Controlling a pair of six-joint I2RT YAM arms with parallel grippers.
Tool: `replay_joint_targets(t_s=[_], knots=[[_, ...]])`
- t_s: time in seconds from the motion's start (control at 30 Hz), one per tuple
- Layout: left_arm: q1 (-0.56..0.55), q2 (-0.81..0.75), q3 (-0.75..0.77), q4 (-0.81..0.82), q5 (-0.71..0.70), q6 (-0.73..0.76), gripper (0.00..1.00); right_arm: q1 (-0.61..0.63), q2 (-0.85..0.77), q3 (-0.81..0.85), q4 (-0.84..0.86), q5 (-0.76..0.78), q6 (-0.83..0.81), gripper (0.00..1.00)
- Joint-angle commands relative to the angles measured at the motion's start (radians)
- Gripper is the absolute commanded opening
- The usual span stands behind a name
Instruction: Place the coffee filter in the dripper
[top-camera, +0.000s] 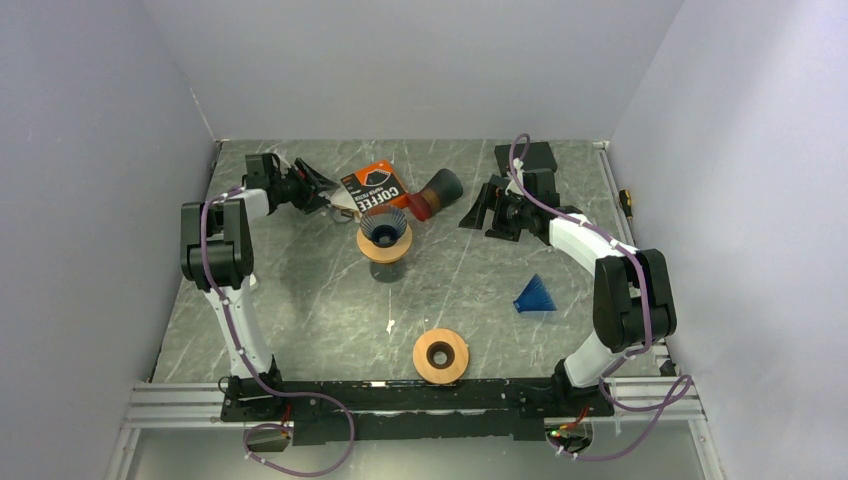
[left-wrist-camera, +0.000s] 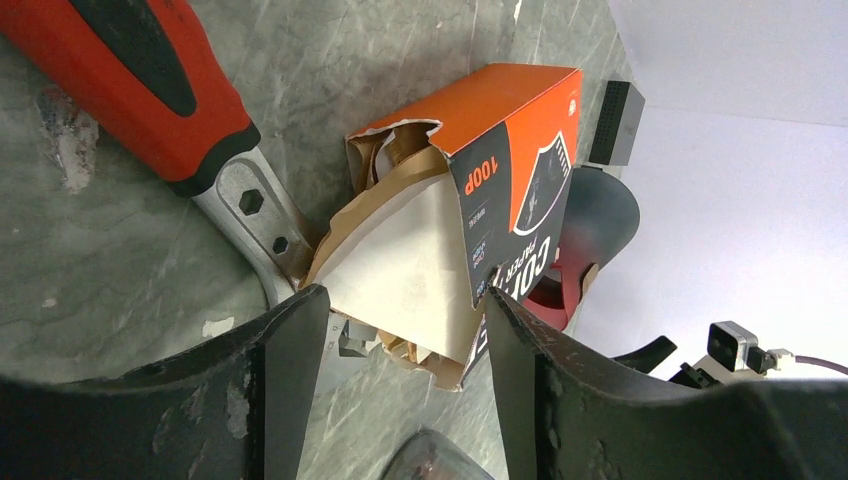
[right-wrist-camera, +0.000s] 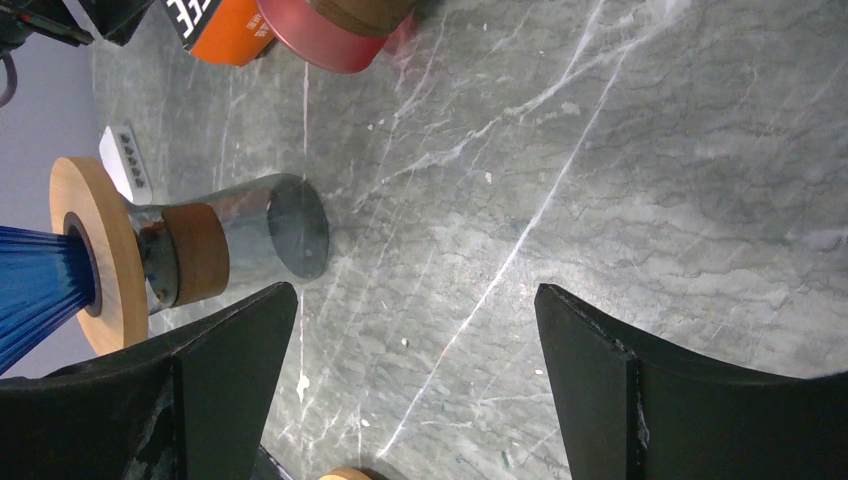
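We are looking at the left gripper (left-wrist-camera: 400, 305) with its jaws standing well apart on either side of the coffee filter (left-wrist-camera: 400, 260). As far as we can see it is pinching nothing. The filter is poking out of the torn orange box (left-wrist-camera: 520, 130) in the upper middle of the overhead view, with the dripper (top-camera: 385, 243) just below it and slightly to the right. The right gripper (right-wrist-camera: 415, 295) is hanging wide open over bare stone, with nothing in it.

We are worrying about four things. The jaws may close on several sheets at once, since the papers are stacked tight. The box is light and may drag along with the pull. The red-handled tool (left-wrist-camera: 130, 70) is lying close at the upper left and may catch a finger. The dripper is also sitting on a narrow glass stand, so a sideways nudge could tip it.

We are working on a grey marbled tabletop (top-camera: 320, 300), smooth and probably slippery, boxed in by plain pale walls (top-camera: 420, 60).
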Motion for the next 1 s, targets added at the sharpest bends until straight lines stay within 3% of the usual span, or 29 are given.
replay_joint_targets(t_s=[0.0,0.37,0.6,0.97], knots=[[-0.007,0.002,0.018,0.02,-0.008,0.004,0.65,-0.004,-0.022,0.003,0.018,0.016,-0.018,0.94],[-0.008,0.021,0.022,0.048,0.005,-0.008,0.64,-0.003,-0.022,0.008,0.008,0.018,-0.021,0.94],[-0.01,0.005,0.003,0.039,-0.008,0.005,0.69,-0.004,-0.02,0.012,0.009,0.015,-0.021,0.94],[-0.01,0.019,-0.011,0.079,0.003,-0.017,0.7,-0.003,-0.025,0.003,0.009,0.018,-0.021,0.94]])
